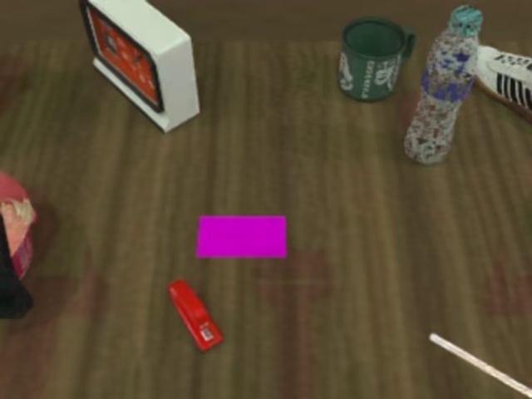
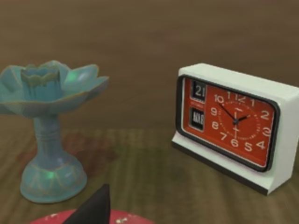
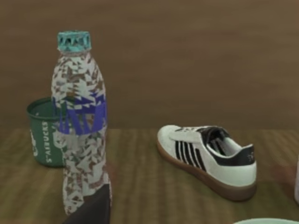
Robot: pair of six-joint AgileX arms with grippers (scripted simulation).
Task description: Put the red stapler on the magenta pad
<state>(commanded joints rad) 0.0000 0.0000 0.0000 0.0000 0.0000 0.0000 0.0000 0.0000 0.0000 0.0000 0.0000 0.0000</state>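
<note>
The biggest risk is the reach itself. The left arm sits at the left edge of the counter [image 1: 332,291], hard against the pink-red round container [image 1: 15,224], and a careless swing out toward the stapler could knock that container over. Only a dark fingertip of the left end effector [image 2: 93,207] shows in its wrist view, over the container's red rim, so I cannot tell whether it is spread or pressed together. The same goes for the right end effector [image 3: 93,207], of which only a dark tip shows, in front of the patterned bottle [image 3: 80,130].

Next risk: the grasp. The red stapler [image 1: 194,314] lies flat and aslant on the wood, near the magenta pad [image 1: 242,236] but apart from it, on the side nearer the top view's bottom edge. It looks glossy and narrow, so an end effector closing along its length rather than across it would likely slip or spin it.

Smaller risk: placement. The pad is only somewhat longer than the stapler, so a skewed release could leave one end hanging off.

The counter is dark wood grain with faint reddish blotches. Clutter rings the working area: a white clock [image 1: 141,58] far left, a teal lotus stand [image 2: 46,135], a green mug [image 1: 374,60], a white striped sneaker [image 3: 208,158], and a thin white rod [image 1: 478,364] at the right corner. The middle stays open.
</note>
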